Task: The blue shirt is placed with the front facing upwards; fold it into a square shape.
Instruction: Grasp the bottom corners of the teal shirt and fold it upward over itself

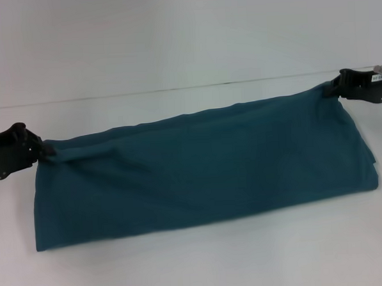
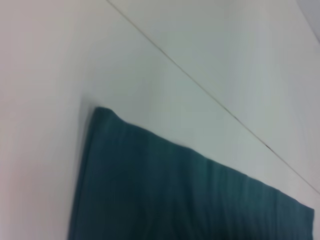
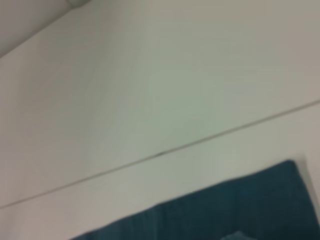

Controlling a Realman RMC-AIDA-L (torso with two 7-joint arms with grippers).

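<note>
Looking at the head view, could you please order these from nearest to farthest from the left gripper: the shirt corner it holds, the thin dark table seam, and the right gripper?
1. The dark teal-blue cotton shirt: its far-left corner is pinched by the left gripper.
2. The thin dark table seam, behind the shirt.
3. The right gripper, at the shirt's opposite far corner.

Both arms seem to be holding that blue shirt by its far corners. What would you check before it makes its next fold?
1. Left gripper shut on the shirt at its far left corner: ok.
2. Right gripper shut on the far right corner: ok.
3. Far edge stretched evenly between the grippers: not ok, it slopes and bunches near the left gripper.
4. Near edge lying flat on the table: ok.
5. Shirt already folded into a long band: ok, no lettering showing.
6. Layers underneath lined up: cannot tell.
</note>
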